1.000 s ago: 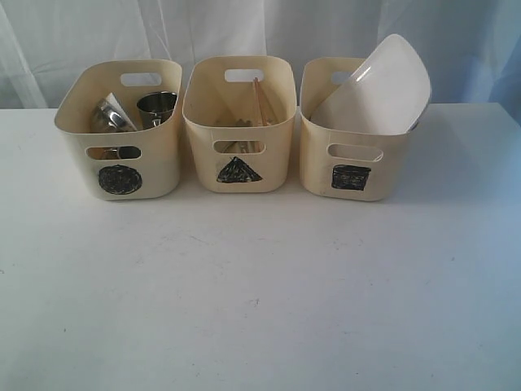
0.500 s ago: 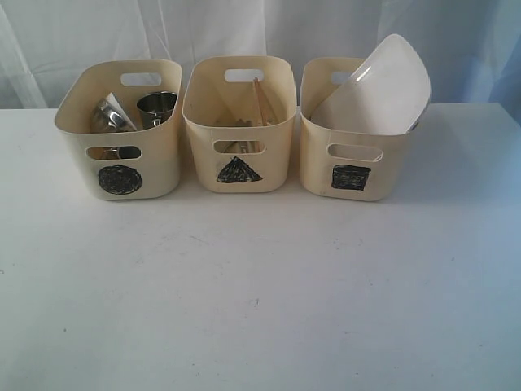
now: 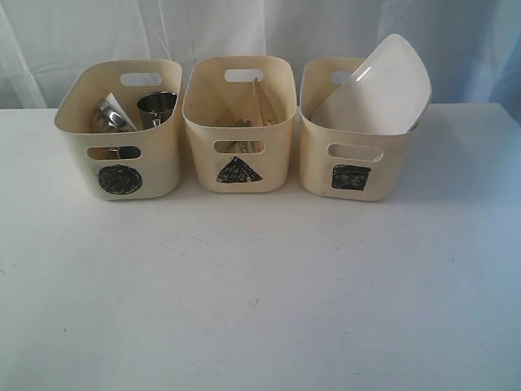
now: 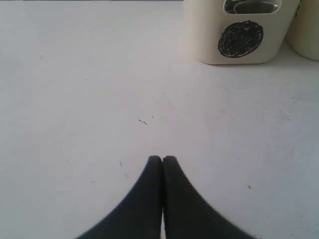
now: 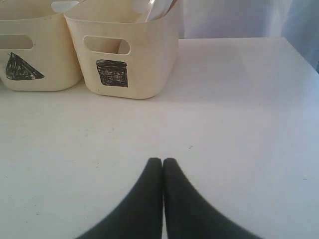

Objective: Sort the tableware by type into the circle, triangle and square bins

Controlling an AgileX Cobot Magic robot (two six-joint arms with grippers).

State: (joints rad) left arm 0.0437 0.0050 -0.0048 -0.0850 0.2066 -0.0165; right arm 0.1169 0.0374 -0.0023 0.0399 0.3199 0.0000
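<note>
Three cream bins stand in a row at the back of the white table. The circle bin (image 3: 119, 130) on the left holds a steel mug (image 3: 156, 106) and more steel ware (image 3: 110, 116). Wooden chopsticks (image 3: 262, 102) lean inside the triangle bin (image 3: 238, 122) in the middle. A large white square plate (image 3: 376, 85) sticks up tilted out of the square bin (image 3: 352, 155) on the right. Neither gripper shows in the exterior view. My left gripper (image 4: 162, 158) is shut and empty over bare table, short of the circle bin (image 4: 239, 35). My right gripper (image 5: 162, 160) is shut and empty, short of the square bin (image 5: 124, 55).
The white table (image 3: 260, 285) stretches in front of the bins. A pale curtain (image 3: 49, 41) hangs behind them. The table's right edge (image 5: 299, 52) lies to the right of the square bin.
</note>
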